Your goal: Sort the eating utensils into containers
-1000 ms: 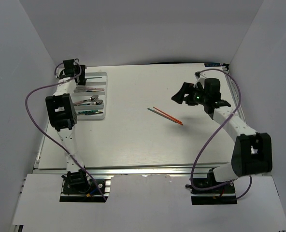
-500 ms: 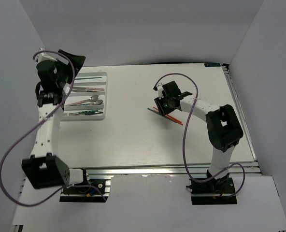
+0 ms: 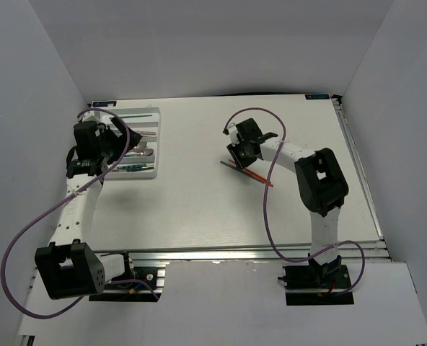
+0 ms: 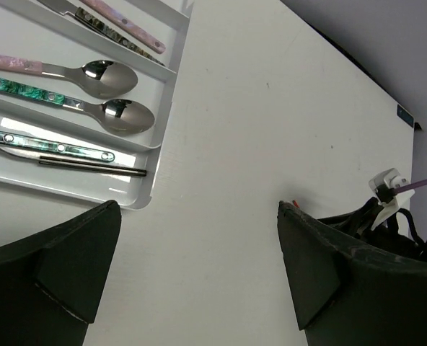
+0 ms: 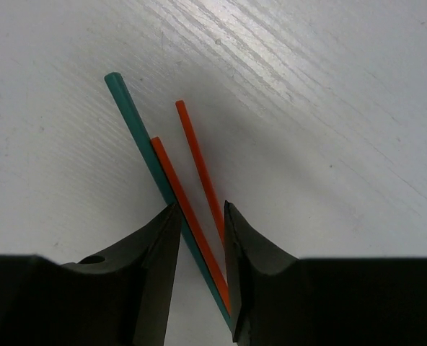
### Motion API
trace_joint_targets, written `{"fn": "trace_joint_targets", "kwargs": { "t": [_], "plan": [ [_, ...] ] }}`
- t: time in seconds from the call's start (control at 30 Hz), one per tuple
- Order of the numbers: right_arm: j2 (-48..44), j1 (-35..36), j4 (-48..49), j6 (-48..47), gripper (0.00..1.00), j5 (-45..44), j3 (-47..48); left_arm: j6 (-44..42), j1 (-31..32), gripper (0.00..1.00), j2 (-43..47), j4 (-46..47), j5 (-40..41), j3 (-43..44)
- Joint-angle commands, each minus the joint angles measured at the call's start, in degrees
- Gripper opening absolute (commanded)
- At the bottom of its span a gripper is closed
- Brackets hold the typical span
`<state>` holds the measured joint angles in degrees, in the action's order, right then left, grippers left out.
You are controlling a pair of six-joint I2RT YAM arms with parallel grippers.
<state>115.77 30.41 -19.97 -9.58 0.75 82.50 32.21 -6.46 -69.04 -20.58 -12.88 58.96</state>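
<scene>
Three chopsticks (image 5: 163, 173), one green and two red, lie on the table (image 3: 199, 209), well apart from the white tray (image 4: 166, 126) on the left side. They spread like a narrow fan. The step in hand is, I think, to pinch them for lifting.

To do it well, the fingertips should stay low against the table, because such thin sticks slip easily under the pads. The grip should also sit where the sticks come together. The outer red stick runs along the edge of one finger and may be left behind. A slow, level lift would help against swinging.

The right gripper (image 5: 199, 209) stands over the sticks with its jaws narrow. The green stick and one red stick lie between the fingers, which seem to touch them. I cannot tell if they are already clamped.

The left gripper (image 4: 197, 216) hangs beside the tray with its jaws spread wide, holding nothing. Spoons (image 4: 109, 76) already lie in the slots.
</scene>
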Motion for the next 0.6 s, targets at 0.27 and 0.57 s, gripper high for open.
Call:
{"fn": "trace_joint_targets", "kwargs": {
  "t": [0.27, 0.57],
  "plan": [
    [3.94, 0.17, -0.42, -2.28, 0.31, -2.08, 4.51, -3.03, 1.53, 0.98, 1.18, 1.94, -1.53, 0.37],
    [6.57, -0.97, -1.56, -2.28, 0.24, -1.28, 5.83, -3.38, 1.8, 0.98, 1.27, 2.12, -0.83, -1.57]
  ]
}}
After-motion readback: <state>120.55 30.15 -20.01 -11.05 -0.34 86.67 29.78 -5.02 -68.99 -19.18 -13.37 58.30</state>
